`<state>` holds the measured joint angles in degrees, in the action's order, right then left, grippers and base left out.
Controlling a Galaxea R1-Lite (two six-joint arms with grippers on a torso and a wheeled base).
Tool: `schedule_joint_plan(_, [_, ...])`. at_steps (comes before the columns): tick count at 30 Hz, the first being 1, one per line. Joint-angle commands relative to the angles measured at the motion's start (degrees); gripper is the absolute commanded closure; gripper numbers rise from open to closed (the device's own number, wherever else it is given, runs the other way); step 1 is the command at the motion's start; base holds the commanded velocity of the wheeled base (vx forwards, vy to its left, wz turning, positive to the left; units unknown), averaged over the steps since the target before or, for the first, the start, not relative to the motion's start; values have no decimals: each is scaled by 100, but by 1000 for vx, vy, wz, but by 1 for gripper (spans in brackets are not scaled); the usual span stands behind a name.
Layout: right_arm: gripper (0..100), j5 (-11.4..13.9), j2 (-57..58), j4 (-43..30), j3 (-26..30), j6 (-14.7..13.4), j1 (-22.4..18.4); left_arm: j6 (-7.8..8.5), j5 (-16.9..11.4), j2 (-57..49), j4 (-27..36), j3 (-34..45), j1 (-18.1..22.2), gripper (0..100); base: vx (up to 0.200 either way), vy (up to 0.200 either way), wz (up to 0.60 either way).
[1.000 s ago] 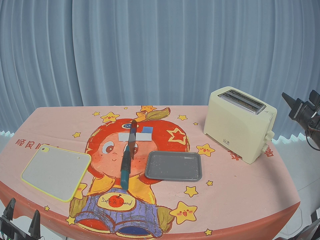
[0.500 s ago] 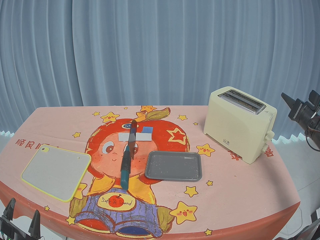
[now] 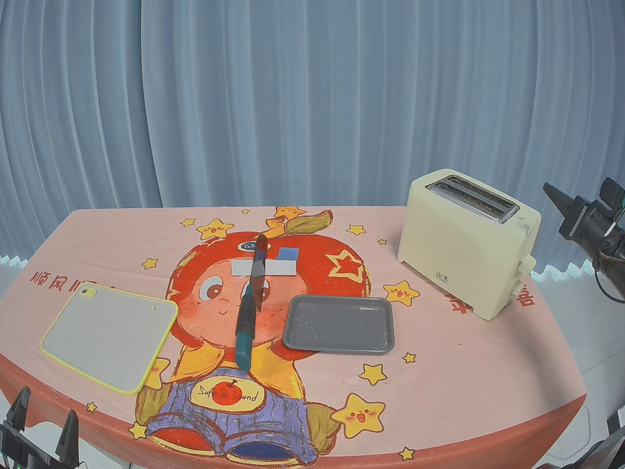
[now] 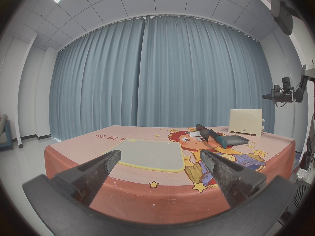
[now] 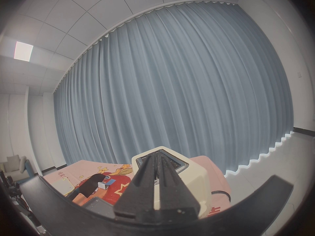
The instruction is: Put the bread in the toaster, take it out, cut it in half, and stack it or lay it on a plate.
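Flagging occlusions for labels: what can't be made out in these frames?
- Toaster slot contents: head view, its own walls hide them; right wrist view, the right gripper jaws cover part of the slots.
- White block under the knife: head view, blade hides its middle.
- Left gripper: head view, cut by the bottom edge.

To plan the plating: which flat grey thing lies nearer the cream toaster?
The dark grey rectangular tray, beside the teal-handled knife; the yellow-rimmed grey cutting board lies far left.
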<state>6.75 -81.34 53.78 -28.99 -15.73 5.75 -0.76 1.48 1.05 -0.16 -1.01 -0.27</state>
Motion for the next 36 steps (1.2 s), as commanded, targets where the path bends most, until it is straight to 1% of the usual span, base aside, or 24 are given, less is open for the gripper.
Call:
schedule_joint_plan(1, [100, 1, 74, 0, 34, -1, 101, -4, 2, 9, 7, 101, 0, 0, 0, 0, 0])
schedule_joint_plan(10, [100, 10, 92, 9, 69, 8, 128, 5, 2, 9, -2, 101, 0, 0, 0, 0, 0])
schedule_joint_plan(15, [100, 10, 109, 9, 122, 8, 312, -4, 2, 9, -2, 101, 0, 0, 0, 0, 0])
schedule_joint_plan(25, [100, 10, 197, 0, 183, 43, 418, -4, 2, 9, -2, 101, 0, 0, 0, 0, 0])
schedule_joint_plan(28, [100, 10, 267, 0, 262, 43, 585, -4, 2, 9, -2, 101, 0, 0, 0, 0, 0])
schedule_joint_plan(36, [100, 10, 390, 0, 280, 43, 804, 5, 2, 9, -2, 101, 0, 0, 0, 0, 0])
